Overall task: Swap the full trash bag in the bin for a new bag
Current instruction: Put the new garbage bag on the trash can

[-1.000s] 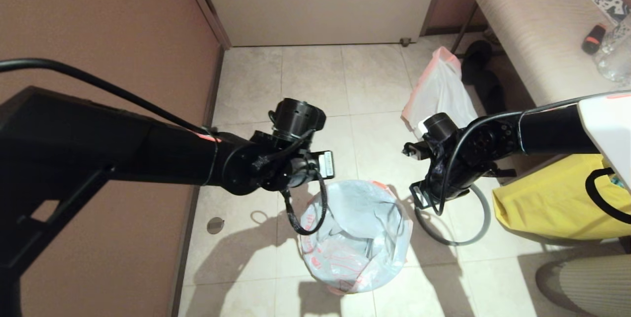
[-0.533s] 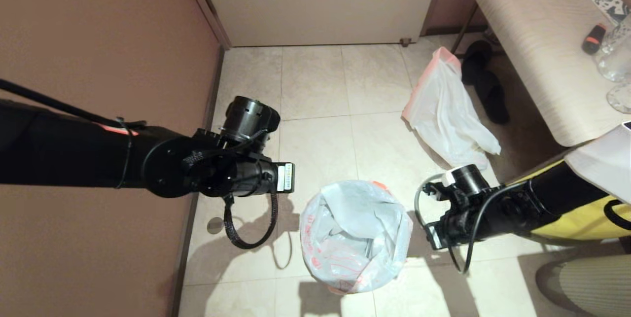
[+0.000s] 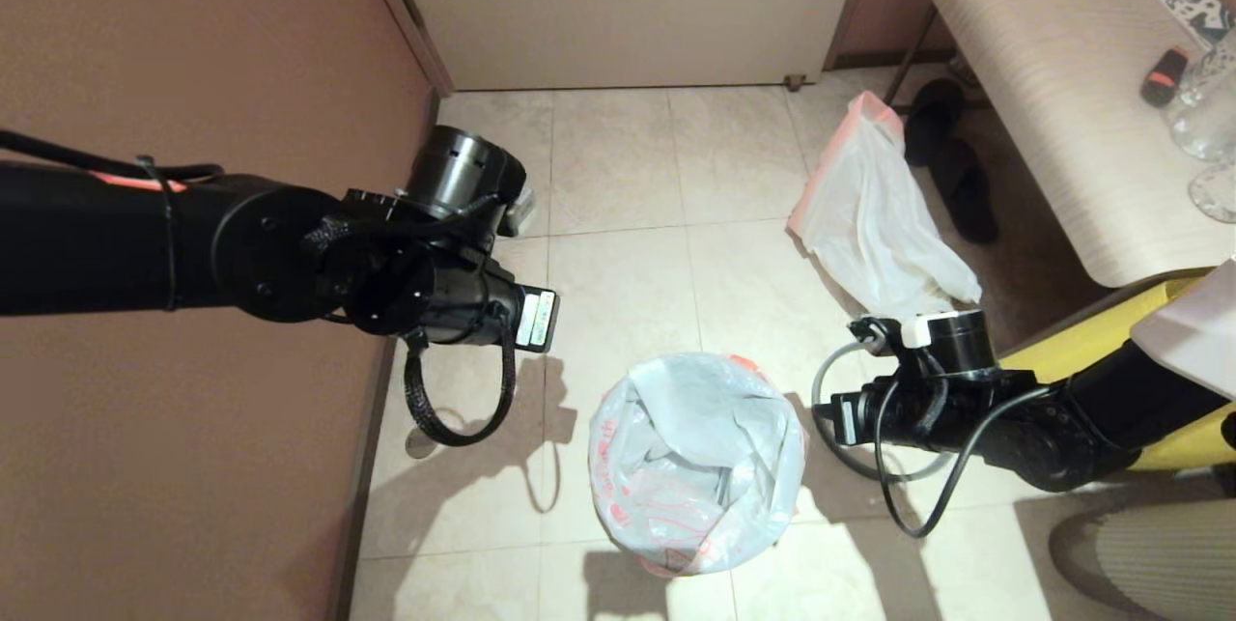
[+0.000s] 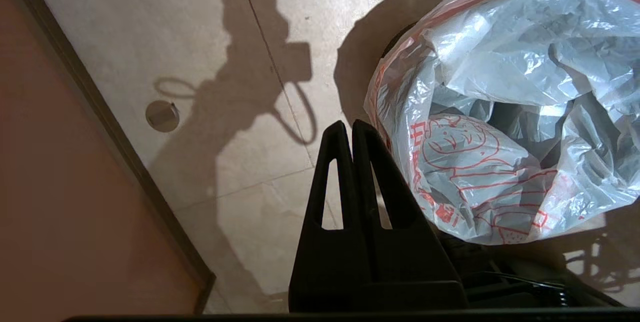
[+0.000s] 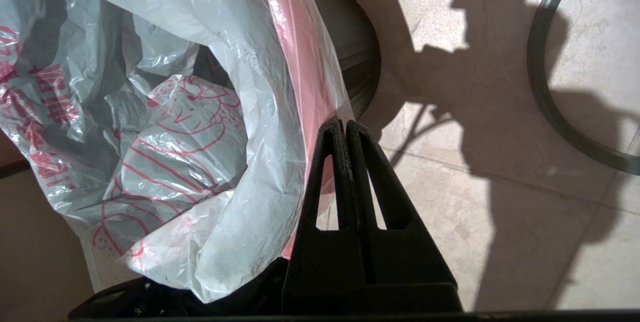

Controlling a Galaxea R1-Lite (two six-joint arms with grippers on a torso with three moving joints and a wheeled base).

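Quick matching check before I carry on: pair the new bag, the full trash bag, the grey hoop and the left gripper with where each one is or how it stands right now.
Things:
1. new bag
2. full trash bag
3. grey hoop
4. left gripper

Places or states:
A. flat on the tiles, on the bin's right-arm side
B. shut, empty, above the floor beside the bin
C. draped over the bin's mouth
D. on the floor by the bench

Pairs: 1-D, 2-C, 3-A, 4-B
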